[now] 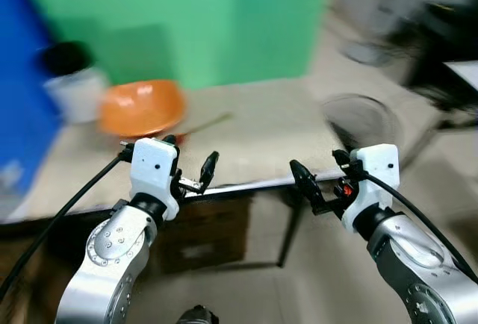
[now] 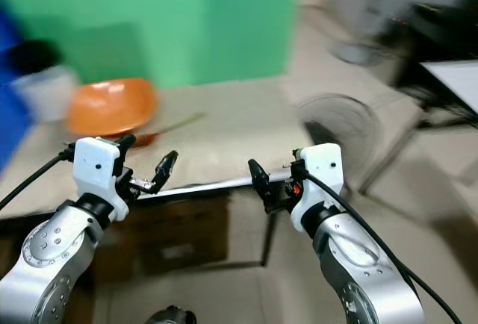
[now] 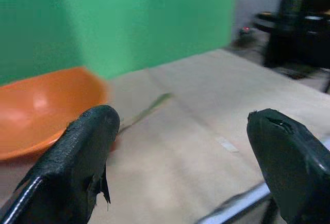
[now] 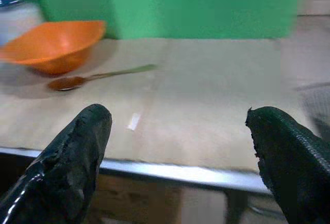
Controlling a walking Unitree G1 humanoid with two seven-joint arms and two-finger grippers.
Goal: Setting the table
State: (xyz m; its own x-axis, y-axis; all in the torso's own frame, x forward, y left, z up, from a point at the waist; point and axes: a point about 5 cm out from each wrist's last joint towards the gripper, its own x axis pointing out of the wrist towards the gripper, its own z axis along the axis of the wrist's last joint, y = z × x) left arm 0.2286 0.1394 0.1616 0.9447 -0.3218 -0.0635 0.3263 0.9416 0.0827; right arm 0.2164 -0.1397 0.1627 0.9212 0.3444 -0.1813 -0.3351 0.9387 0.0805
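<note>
Tan table, metal front edge. On it: orange bowl toward the far left, spoon just beside the bowl, small pale tape strip mid-surface.

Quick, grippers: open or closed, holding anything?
Left gripper: open, holding nothing, at the table edge.
Right gripper: open, holding nothing, at the table edge.
</note>
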